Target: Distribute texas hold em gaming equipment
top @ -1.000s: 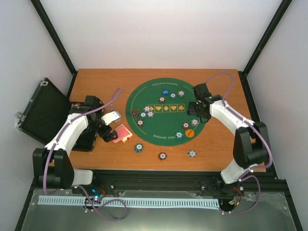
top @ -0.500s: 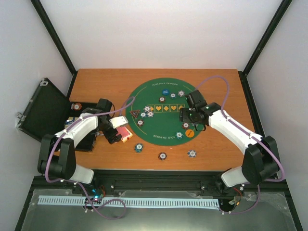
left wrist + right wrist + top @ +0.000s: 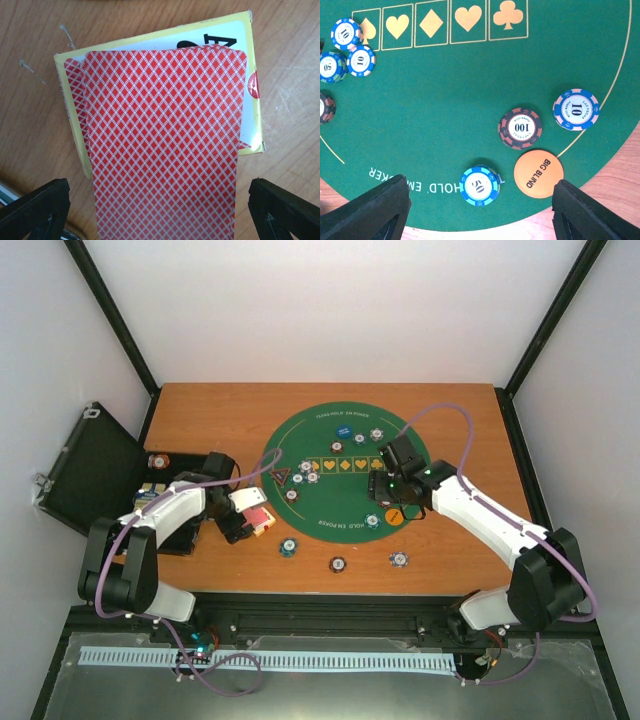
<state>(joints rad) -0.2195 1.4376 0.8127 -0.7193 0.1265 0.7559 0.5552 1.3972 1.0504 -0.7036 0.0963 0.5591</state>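
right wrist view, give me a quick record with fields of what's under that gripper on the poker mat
surface: green mat on a wood table
right gripper: open, empty, over the mat's lettered edge
between its fingers: blue 50 chip
beside that chip: orange BIG BLIND disc, at the mat's rim
past the disc: dark 100 chip, with a blue 10 chip to its right
upper left: three chips clustered by the spade box
printed row: suit boxes, reading spade, heart, diamond, heart, club
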